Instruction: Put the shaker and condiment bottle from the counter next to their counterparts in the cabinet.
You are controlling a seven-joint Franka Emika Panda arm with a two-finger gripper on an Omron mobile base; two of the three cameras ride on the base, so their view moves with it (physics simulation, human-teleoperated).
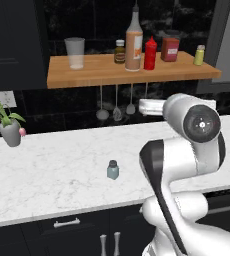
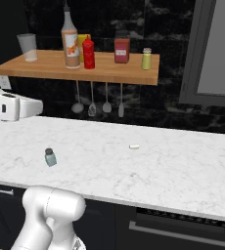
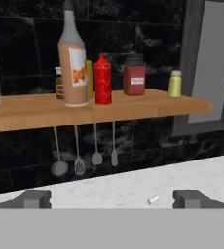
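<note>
Shaker mid-counter, well from edges

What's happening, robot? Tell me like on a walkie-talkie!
Gripper open, empty. Condiment bottle on cabinet by red squeeze bottle. Shaker on counter, upright. Nothing blocking it.

Two shakers, three bottles, two jars, one glass, four hanging utensils.
</note>
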